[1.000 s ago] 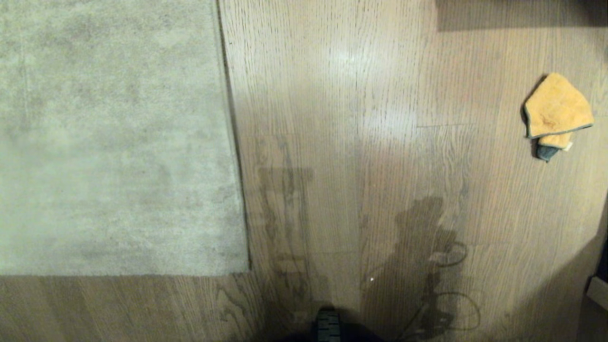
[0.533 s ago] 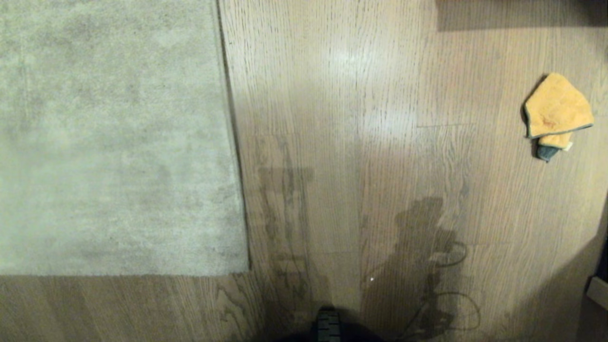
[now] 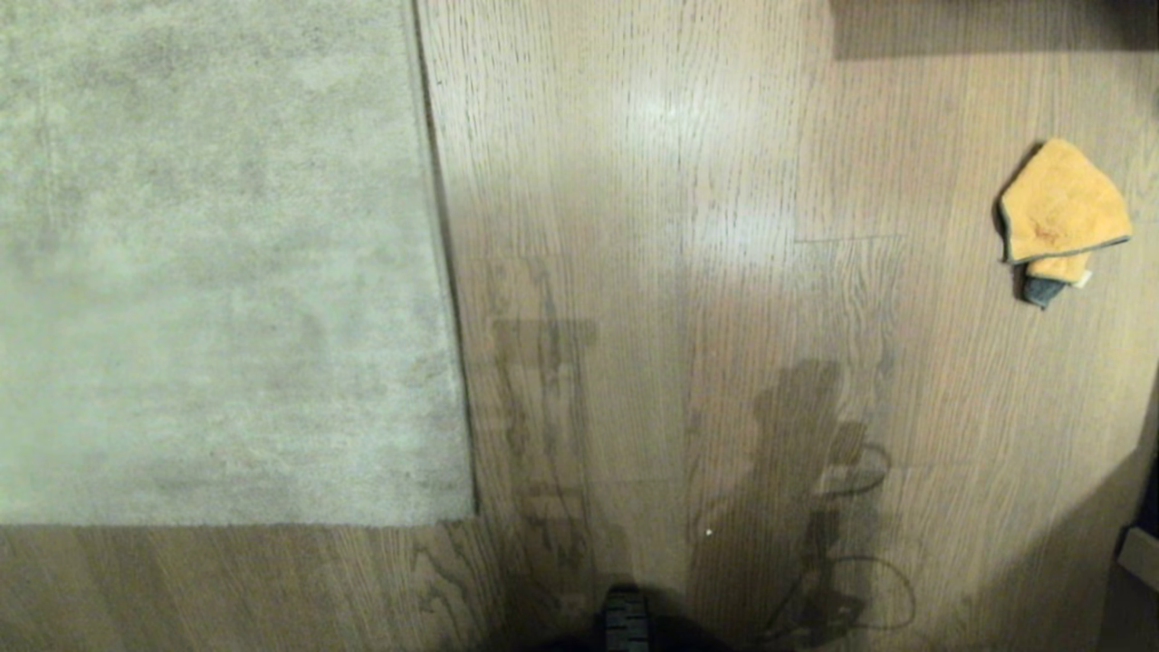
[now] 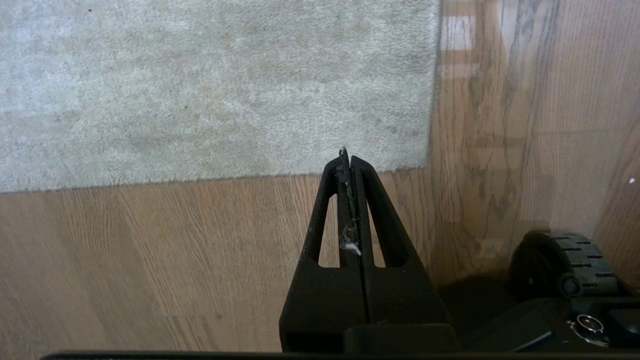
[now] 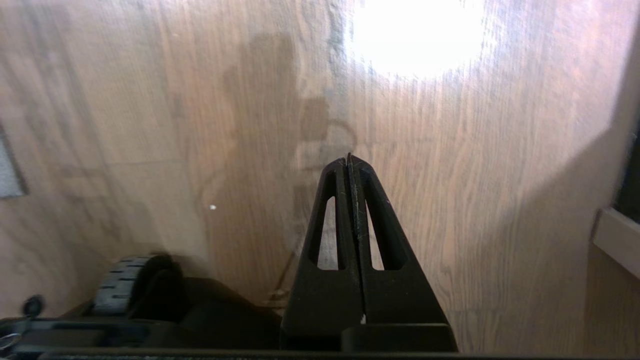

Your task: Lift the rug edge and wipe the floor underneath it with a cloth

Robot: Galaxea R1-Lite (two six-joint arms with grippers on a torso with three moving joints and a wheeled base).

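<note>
A mottled grey-beige rug [image 3: 217,263] lies flat on the left of the head view. Its rug edge [image 3: 448,290] runs down the wood-grain floor [image 3: 688,299] to a near corner. The orange-yellow cloth [image 3: 1061,215] lies crumpled far to the right, with a dark part at its lower end. Neither gripper shows in the head view. In the left wrist view my left gripper [image 4: 347,156] is shut and empty, hanging above the rug's [image 4: 215,90] near border. My right gripper [image 5: 348,160] is shut and empty above bare floor [image 5: 475,200].
My base's wheel [image 4: 565,265] sits close to the rug corner, and the same wheel [image 5: 125,285] shows in the right wrist view. A pale furniture edge [image 3: 1139,554] stands at the right. A dark shadowed strip [image 3: 978,27] crosses the far right of the floor.
The right arm's shadow on the floor has shifted slightly upward in the head view. The rug and cloth have not moved.
</note>
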